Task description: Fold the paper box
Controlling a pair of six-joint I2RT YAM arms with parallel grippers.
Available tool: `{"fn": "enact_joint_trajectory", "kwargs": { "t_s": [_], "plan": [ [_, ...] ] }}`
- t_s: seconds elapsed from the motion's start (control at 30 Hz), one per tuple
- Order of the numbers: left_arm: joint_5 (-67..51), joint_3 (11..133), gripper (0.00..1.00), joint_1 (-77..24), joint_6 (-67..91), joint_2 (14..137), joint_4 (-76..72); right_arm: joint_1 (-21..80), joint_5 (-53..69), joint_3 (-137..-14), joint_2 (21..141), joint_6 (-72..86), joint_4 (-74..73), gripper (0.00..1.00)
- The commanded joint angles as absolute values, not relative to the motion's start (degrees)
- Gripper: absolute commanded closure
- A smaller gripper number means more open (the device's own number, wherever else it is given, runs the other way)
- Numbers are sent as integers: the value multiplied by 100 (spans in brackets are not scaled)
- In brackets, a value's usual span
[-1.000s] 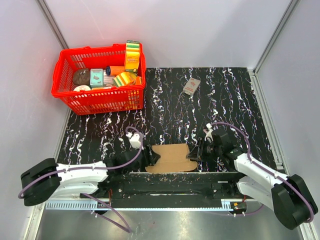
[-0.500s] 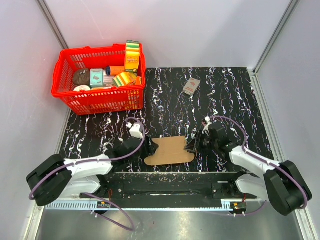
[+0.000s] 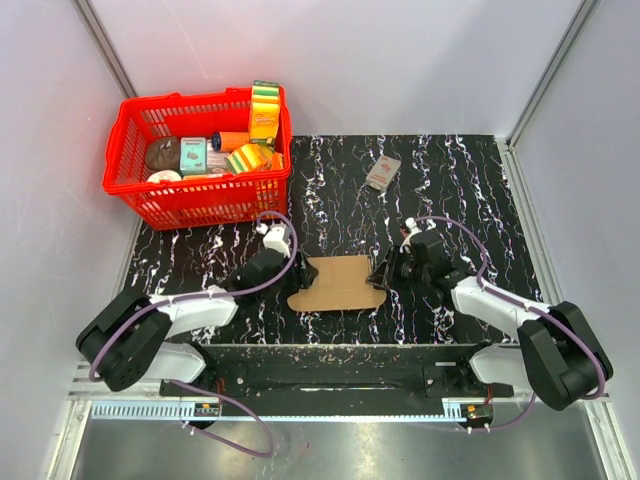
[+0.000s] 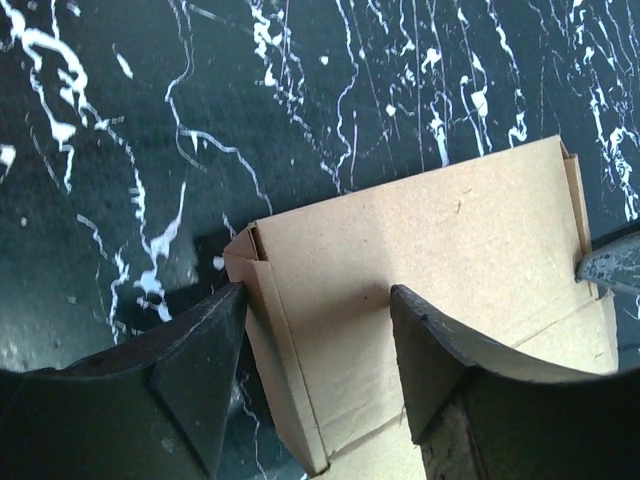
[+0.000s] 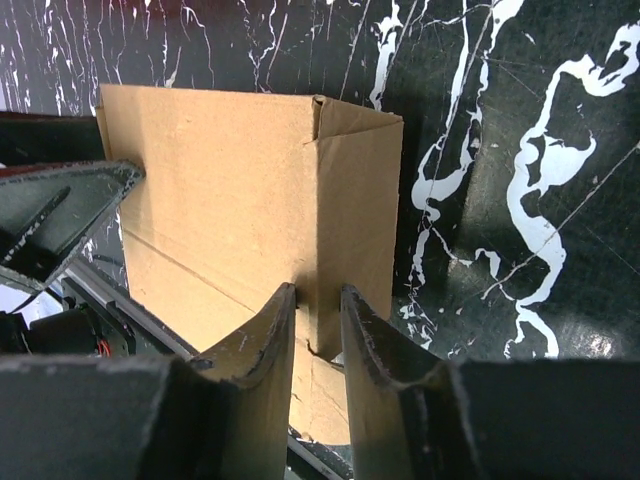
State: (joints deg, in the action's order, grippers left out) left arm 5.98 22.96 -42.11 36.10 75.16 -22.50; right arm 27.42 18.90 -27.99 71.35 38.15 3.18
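The paper box point(image 3: 338, 283), pinched at its right flap by the right gripper point(image 5: 317, 320), may slide or crease askew because the wide-open left gripper point(image 4: 318, 300) merely straddles it.

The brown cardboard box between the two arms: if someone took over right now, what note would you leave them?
Left gripper: open, its fingers astride the left edge of the paper box, not pinching it.
Right gripper: shut on a bent-up flap at the box's right edge.
Where: the box lies on the black table, between the two arms.
Done: the end flaps are creased, and the side walls are up.
Left: only the last fold, closing the front flap. It is already a box shape, with standing side walls.
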Motion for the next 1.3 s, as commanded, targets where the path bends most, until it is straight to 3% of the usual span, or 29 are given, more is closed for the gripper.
{"fn": "enact_joint_trajectory", "kwargs": {
  "t_s": [0.0,0.17,0.27,0.6,0.8,1.0,1.27],
  "plan": [
    [-123,2794,34,-4061,3314,7804,-2821,2751,1811,-3094,7146,3665,466,69],
    [-88,2856,25,-3920,3243,7752,-2690,2751,1565,-3094,6918,3525,308,41],
    [-44,2883,19,-3876,3173,7638,-2514,2751,1459,-3172,6873,3411,159,35],
    [105,2541,17,-3841,3173,6698,-1662,2742,1248,-3331,6434,3103,-606,33],
    [-342,2206,18,-3876,3322,6074,-1398,2760,1775,-3489,6345,2813,-1063,33],
    [-677,2031,23,-4113,3392,5784,-1125,2751,2285,-3613,6381,2654,-1582,34],
    [-299,1828,29,-4772,3630,5809,-1274,2751,2540,-3358,6301,2795,-1477,37]
  ]
}}
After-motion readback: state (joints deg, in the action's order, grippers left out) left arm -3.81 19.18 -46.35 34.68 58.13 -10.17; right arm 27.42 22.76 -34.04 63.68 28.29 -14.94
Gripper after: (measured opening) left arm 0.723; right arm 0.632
